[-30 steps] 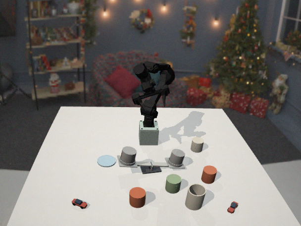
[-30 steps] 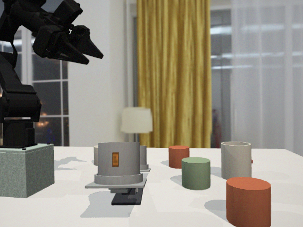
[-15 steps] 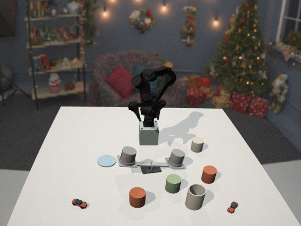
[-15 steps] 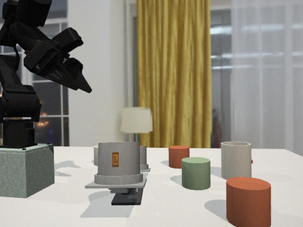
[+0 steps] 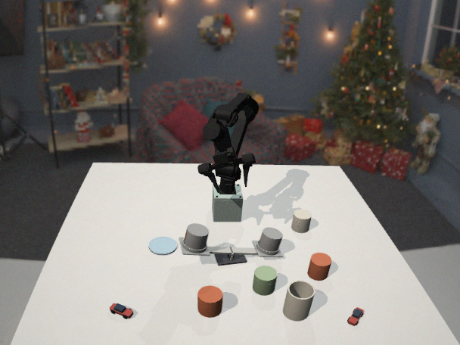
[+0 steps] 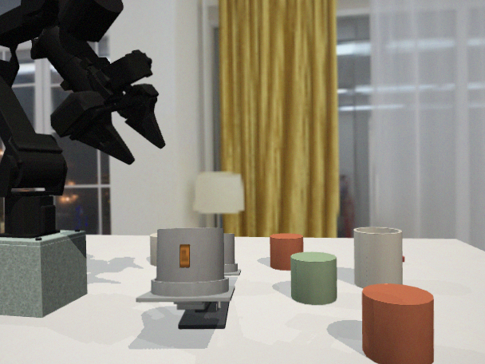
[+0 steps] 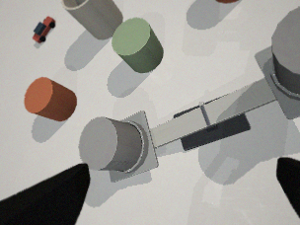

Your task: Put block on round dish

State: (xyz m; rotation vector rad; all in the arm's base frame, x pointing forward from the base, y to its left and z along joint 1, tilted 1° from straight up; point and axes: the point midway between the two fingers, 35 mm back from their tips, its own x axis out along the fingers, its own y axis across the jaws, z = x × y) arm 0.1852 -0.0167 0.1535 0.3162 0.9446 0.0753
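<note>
Block, judging by balance's tilt, sits under cup away from dish, toward desk's (image 5: 113, 212) (image 6: 279, 347) (image 7: 163, 207) R edge (top view). Gripper (image 5: 232, 189) (image 6: 147, 155) (image 7: 180, 169) spread, empty, above; we judge approach in hand: next, align w/ cup, descend, grip, lift away from dish (image 5: 163, 246).

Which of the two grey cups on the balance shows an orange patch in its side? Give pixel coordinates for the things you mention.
The grey cup beside the blue dish (image 5: 196, 238) (image 6: 207, 255) (image 7: 289, 54); no orange shows on the visible sides of the other grey cup (image 5: 270, 241) (image 6: 229, 251) (image 7: 101, 143).

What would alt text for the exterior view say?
A gray cup with an orange patch in its side stands on a balance; the black robot gripper, open, hangs above, left in the picture.
</note>
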